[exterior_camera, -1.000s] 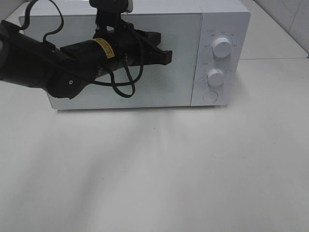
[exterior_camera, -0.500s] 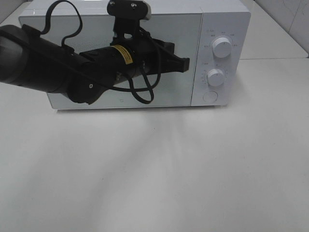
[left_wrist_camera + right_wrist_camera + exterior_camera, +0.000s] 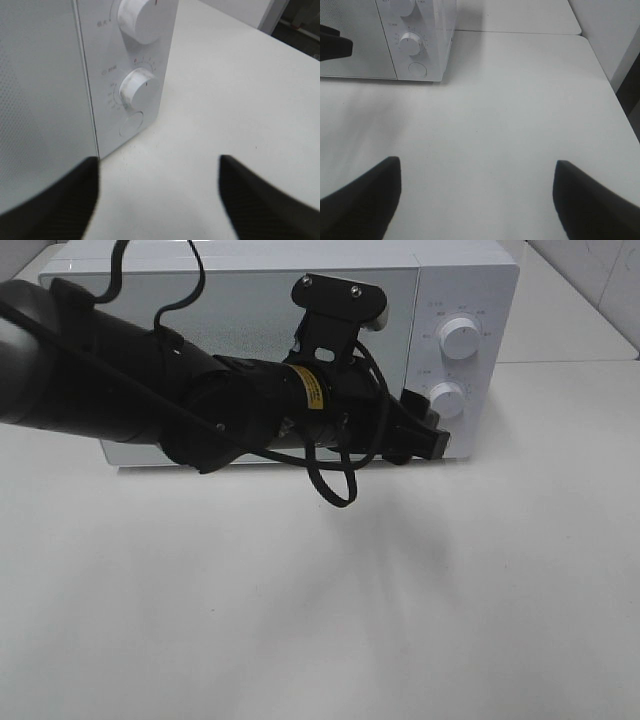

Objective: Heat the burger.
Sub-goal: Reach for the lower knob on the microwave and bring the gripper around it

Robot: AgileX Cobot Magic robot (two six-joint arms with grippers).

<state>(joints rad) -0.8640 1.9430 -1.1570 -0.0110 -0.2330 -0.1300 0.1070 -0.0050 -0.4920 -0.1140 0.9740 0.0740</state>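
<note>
Now our left pincer (image 3: pixel 425 435) has swung off the microwave (image 3: pixel 250 310) door and spread its jaws apart, the lower dial (image 3: pixel 447 399) just ahead of it. We see no burger; likely it sits behind the shut door, so setting the timer comes next. Our right pincer (image 3: pixel 475 200) hangs wide, empty.

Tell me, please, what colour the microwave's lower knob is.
The lower knob is white, seen best in the left wrist view.

White microwave (image 3: pixel 250 310), black left gripper (image 3: pixel 428 438)
</note>
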